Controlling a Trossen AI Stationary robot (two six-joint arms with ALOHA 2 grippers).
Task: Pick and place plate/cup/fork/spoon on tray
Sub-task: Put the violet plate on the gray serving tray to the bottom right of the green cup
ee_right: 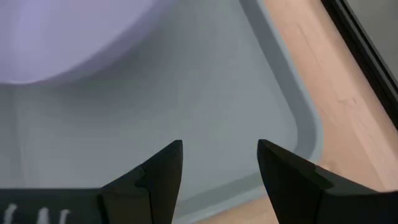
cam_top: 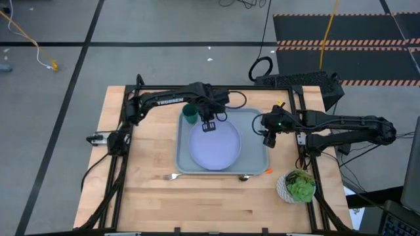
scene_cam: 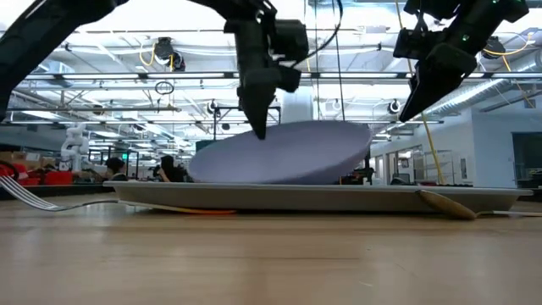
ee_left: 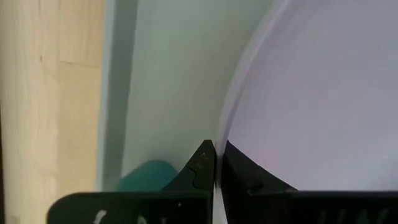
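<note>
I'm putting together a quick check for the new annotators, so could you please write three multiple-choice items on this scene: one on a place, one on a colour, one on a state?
1. Where is the cup?
A. On the tray's far left corner
B. Beside the white bowl
C. On the bare table

2. What colour is the plate?
A. Orange
B. Pale lavender-blue
C. Dark green

3. How does the plate sit?
A. Flat on the table
B. Upside down
C. Tilted, one edge raised

Answers:
1 A, the high view shows it inside the tray's rim.
2 B, it looks the same in every view.
3 C, the low view shows it slanted, the left gripper pinching its rim; the right gripper hangs open.
</note>
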